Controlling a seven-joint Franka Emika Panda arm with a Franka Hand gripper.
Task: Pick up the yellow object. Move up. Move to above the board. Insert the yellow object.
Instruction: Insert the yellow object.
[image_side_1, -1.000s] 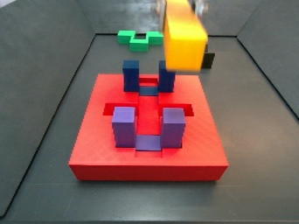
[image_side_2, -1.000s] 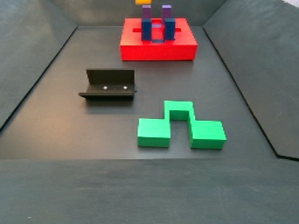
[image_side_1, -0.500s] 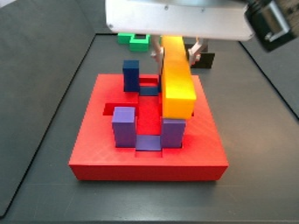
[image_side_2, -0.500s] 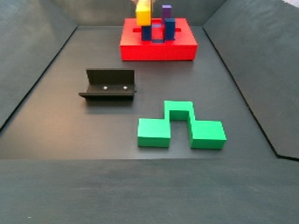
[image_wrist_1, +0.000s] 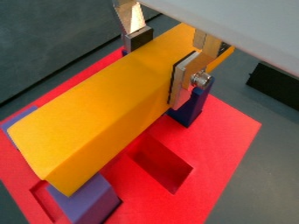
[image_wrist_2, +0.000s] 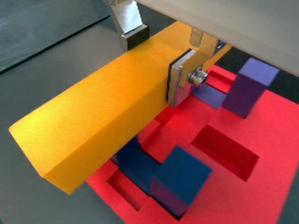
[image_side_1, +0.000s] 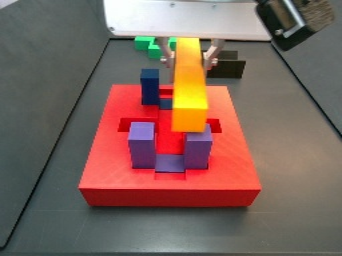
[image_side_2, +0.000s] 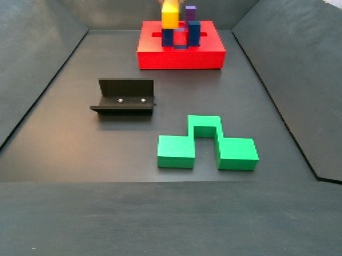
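Note:
My gripper (image_side_1: 191, 48) is shut on the yellow object (image_side_1: 189, 85), a long yellow-orange bar, gripping it near its middle. Both wrist views show the gripper (image_wrist_1: 162, 59) (image_wrist_2: 159, 57) with the silver fingers (image_wrist_1: 186, 80) pressed on the sides of the bar (image_wrist_1: 117, 105) (image_wrist_2: 111, 114). The bar hangs over the middle of the board (image_side_1: 120, 170), a red slab, a little right of the gap, over the right-hand blue and purple posts. Its near end reaches the purple posts. In a side view the bar (image_side_2: 171, 14) stands over the far board (image_side_2: 181, 58).
A green block (image_side_2: 203, 148) lies on the dark floor, with the fixture (image_side_2: 124, 97) beside it. A black block (image_side_1: 230, 68) lies behind the board. Recessed slots (image_wrist_1: 163, 166) open in the red slab under the bar. Sloping grey walls ring the floor.
The gripper has carried the yellow bar from high at the board's right side to over its middle and lower, in line with the posts.

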